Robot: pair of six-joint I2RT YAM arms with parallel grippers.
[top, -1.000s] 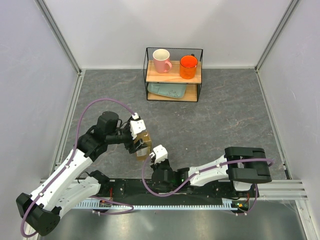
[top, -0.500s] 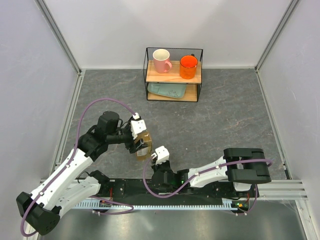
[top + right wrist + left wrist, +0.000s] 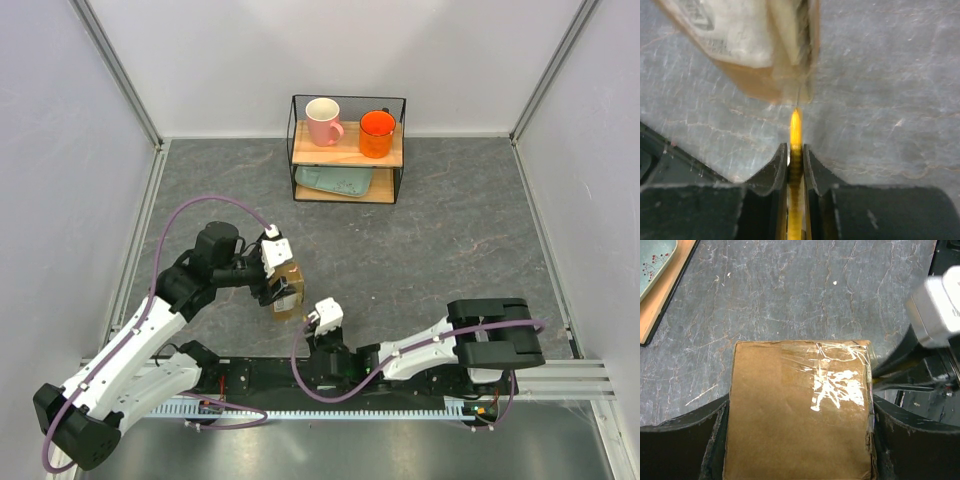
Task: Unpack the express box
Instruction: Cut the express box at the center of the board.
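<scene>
While the left fingers (image 3: 685, 445) stand wide, clamping the express box (image 3: 800, 415) by both sides over the grey tabletop (image 3: 450, 230) near the front edge, the right fingers (image 3: 772, 167) sit narrow, pinching a yellow knife (image 3: 795, 125) whose thin blade meets the box's lower edge.

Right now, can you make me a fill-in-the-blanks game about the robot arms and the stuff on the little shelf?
The left gripper clamps a flat ____ cardboard express box.
The right gripper pinches a thin ____ utility knife, its tip pointing at the box.
Counting the pink mug and the orange mug, the black wire shelf holds ____ mugs.
Missing words: brown, yellow, two.
</scene>
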